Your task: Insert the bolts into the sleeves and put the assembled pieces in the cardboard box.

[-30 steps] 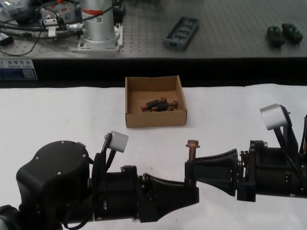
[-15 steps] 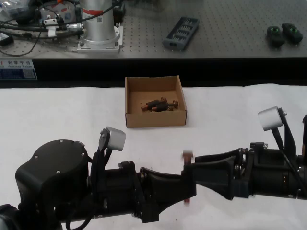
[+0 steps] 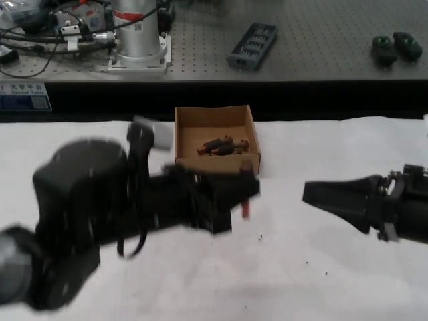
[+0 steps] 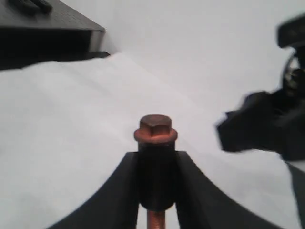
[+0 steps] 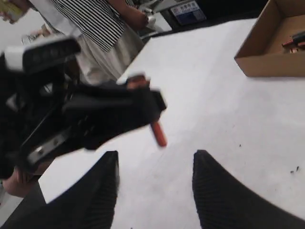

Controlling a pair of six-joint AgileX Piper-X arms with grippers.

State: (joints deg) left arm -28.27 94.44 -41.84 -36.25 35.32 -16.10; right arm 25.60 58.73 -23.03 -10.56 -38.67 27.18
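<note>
My left gripper point(image 3: 246, 190) is shut on a copper bolt point(image 4: 155, 129) that sits inside a black sleeve point(image 4: 156, 179), held upright just in front of the cardboard box's point(image 3: 215, 167) near right corner. The bolt's tip point(image 3: 246, 212) pokes out below the fingers. Several assembled pieces point(image 3: 221, 146) lie in the box. My right gripper point(image 3: 310, 192) stands apart to the right, open, with nothing between its fingers point(image 5: 102, 191). In the right wrist view the left gripper point(image 5: 143, 102) with the bolt point(image 5: 158, 133) hangs ahead, and the box point(image 5: 281, 47) lies beyond.
A white cloth point(image 3: 314, 267) covers the bench. Behind it, a perforated table carries a metal post point(image 3: 137, 33), a black tray point(image 3: 253, 44) and two small black parts point(image 3: 397, 47). The bulky left arm point(image 3: 87, 214) takes up the left side.
The right gripper let go of the bolt and pulled back to the right. The left arm, now holding bolt and sleeve, swung forward toward the box.
</note>
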